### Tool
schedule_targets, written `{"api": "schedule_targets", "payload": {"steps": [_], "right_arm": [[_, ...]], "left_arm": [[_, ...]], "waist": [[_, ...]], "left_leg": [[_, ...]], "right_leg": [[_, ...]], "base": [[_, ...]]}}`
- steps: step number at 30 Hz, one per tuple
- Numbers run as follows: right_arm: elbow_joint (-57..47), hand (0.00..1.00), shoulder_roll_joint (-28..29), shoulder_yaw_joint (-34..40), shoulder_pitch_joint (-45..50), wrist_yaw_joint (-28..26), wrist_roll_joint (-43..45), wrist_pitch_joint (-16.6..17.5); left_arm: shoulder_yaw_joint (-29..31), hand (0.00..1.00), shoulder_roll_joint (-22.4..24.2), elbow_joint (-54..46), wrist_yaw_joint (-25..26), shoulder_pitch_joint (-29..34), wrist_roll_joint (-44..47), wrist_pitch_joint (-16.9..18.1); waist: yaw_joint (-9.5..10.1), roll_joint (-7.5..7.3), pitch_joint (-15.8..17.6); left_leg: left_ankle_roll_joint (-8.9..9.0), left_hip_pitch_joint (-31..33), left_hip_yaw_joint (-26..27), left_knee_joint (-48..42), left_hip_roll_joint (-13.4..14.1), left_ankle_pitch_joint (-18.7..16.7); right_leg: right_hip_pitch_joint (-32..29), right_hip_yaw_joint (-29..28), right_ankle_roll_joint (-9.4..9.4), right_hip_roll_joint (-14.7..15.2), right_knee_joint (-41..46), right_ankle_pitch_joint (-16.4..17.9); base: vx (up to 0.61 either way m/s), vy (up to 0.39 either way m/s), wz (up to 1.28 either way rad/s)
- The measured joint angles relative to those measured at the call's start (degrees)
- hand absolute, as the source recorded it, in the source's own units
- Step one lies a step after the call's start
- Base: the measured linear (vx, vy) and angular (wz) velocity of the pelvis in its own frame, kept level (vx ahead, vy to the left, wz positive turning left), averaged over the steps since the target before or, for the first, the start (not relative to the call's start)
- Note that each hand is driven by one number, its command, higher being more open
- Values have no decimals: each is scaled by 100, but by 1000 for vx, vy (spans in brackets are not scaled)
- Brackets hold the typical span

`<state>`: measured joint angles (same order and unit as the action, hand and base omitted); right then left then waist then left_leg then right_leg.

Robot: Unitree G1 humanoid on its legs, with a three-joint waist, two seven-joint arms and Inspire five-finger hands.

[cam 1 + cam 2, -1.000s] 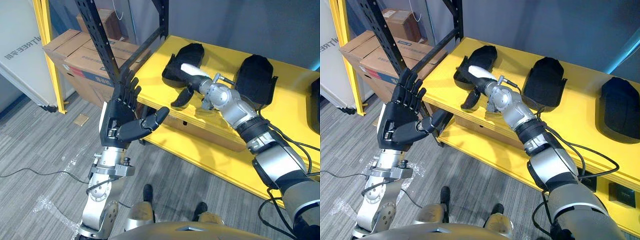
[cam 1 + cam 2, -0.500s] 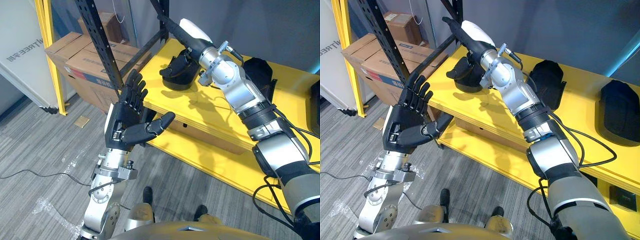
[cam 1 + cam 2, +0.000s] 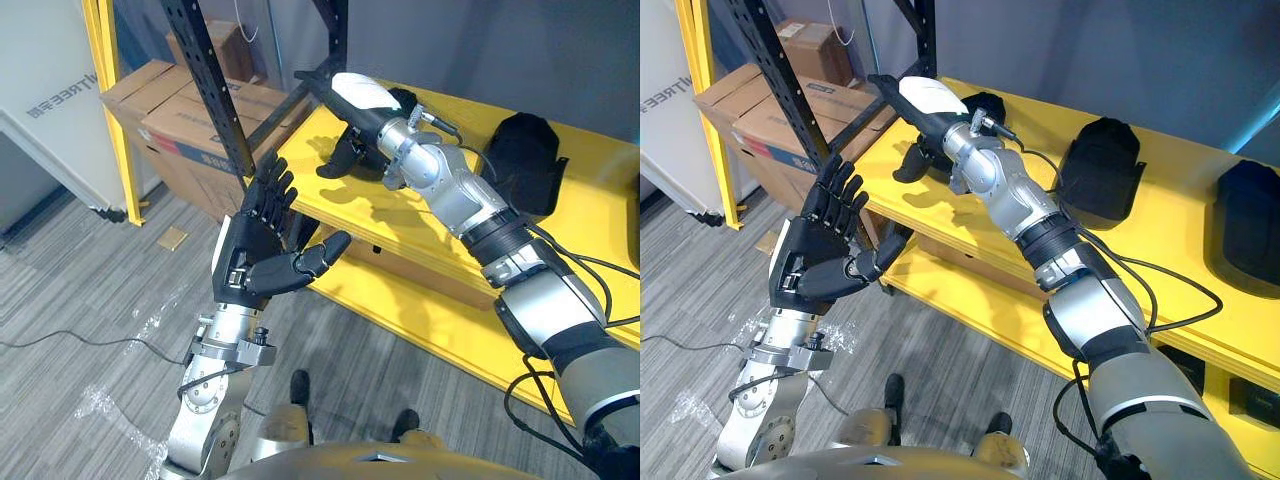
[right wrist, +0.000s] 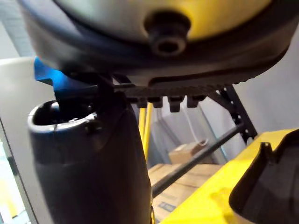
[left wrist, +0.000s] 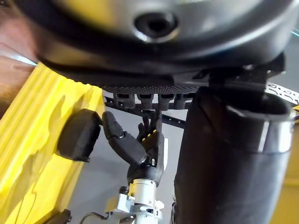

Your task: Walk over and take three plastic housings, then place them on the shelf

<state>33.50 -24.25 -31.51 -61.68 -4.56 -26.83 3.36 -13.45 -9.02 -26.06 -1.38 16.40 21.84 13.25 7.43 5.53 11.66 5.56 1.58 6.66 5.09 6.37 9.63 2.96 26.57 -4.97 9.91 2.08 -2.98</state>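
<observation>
Three black plastic housings lie on the yellow shelf point(image 3: 590, 215). The leftmost housing point(image 3: 985, 103) is partly hidden behind my right hand point(image 3: 352, 98), which hovers open just above it, fingers pointing left; the right wrist view has that housing point(image 4: 266, 186) beside the straight fingers, not held. A second housing point(image 3: 525, 160) rests further right, and a third point(image 3: 1250, 225) sits at the right edge. My left hand point(image 3: 262, 245) is raised in front of the shelf's corner, open with fingers spread and holding nothing.
A black perforated rack upright point(image 3: 215, 95) and diagonal brace stand at the shelf's left end. Cardboard boxes point(image 3: 165, 105) sit behind it, with a yellow post point(image 3: 108, 110) and a white board point(image 3: 45, 120) further left. A lower yellow shelf point(image 3: 430, 325) juts out below.
My right hand, which lay on the leftmost housing, rose off it and now hovers further left. The housing stayed on the shelf. My left hand stayed raised and open.
</observation>
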Motion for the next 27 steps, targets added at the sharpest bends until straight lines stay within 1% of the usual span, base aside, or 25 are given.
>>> {"api": "schedule_targets", "payload": {"steps": [3, 5, 10, 13, 16, 18, 20, 23, 25, 27], "right_arm": [[84, 100, -21, 1, -10, 372, -171, 4], [197, 100, -21, 1, -127, 633, -229, 92], [476, 100, -169, 2, -578, 1012, -499, 97], [484, 100, -210, 2, -725, 1029, -565, 100], [515, 100, -251, 2, -756, 1029, -612, 156], [543, 100, -265, 2, -777, 1025, -611, 266], [651, 100, -271, -31, -860, 991, -607, 414], [667, 100, -306, -71, -909, 941, -597, 613], [667, 100, -315, -174, -928, 773, -588, 786], [665, 100, -316, -320, -942, 656, -588, 867]], "left_arm": [[6, 100, 1, 52, 62, 0, 1, 6], [-5, 100, 9, 106, 92, 0, 0, 11], [-14, 100, 16, 106, 128, -15, 3, 31], [-6, 100, 17, 102, 164, -18, 4, 47], [-3, 100, 17, 100, 199, -28, 7, 52], [19, 100, 18, 100, 235, -56, 34, 57], [42, 100, 23, 99, 243, -104, 53, 58], [48, 100, 25, 86, 243, -139, 54, 71], [54, 100, 25, 86, 242, -160, 55, 79], [73, 100, 24, 86, 242, -217, 54, 86]], "waist": [[32, 29, 12], [16, 59, 28], [25, 204, 156], [31, 251, 275], [30, 242, 340], [30, 243, 410], [26, 247, 537], [31, 228, 638], [27, 222, 732], [28, 190, 764]], "left_leg": [[-1, 31, -42, -5, -6, 15], [5, 101, -84, -14, -10, 48], [-3, 201, -221, -17, -38, 114], [-2, 211, -231, -17, -65, 116], [25, 289, -234, -17, -85, 95], [-5, 337, -236, -20, -91, 136], [-11, 347, -237, -20, -116, 154], [-8, 400, -248, -21, -128, 172], [-9, 402, -246, -22, -149, 173], [-19, 425, -232, -23, -156, 181]], "right_leg": [[-50, 26, 19, 25, 106, 61], [-152, 51, 17, 57, 244, 136], [-335, 153, 14, 171, 656, 348], [-442, 145, 0, 259, 906, 481], [-598, 135, 18, 324, 1104, 553], [-691, 122, 39, 359, 1206, 579], [-782, 97, 37, 425, 1390, 663], [-891, 92, 55, 471, 1520, 734], [-938, 65, 53, 509, 1609, 777], [-987, 39, 38, 524, 1677, 794]], "base": [[17, -26, 7], [6, -30, 8], [-15, -35, 14], [-13, -20, 4], [-6, -12, 1], [-8, -35, 1], [-23, -44, 2], [-12, -46, 3], [8, -36, -1], [10, -17, -2]]}}
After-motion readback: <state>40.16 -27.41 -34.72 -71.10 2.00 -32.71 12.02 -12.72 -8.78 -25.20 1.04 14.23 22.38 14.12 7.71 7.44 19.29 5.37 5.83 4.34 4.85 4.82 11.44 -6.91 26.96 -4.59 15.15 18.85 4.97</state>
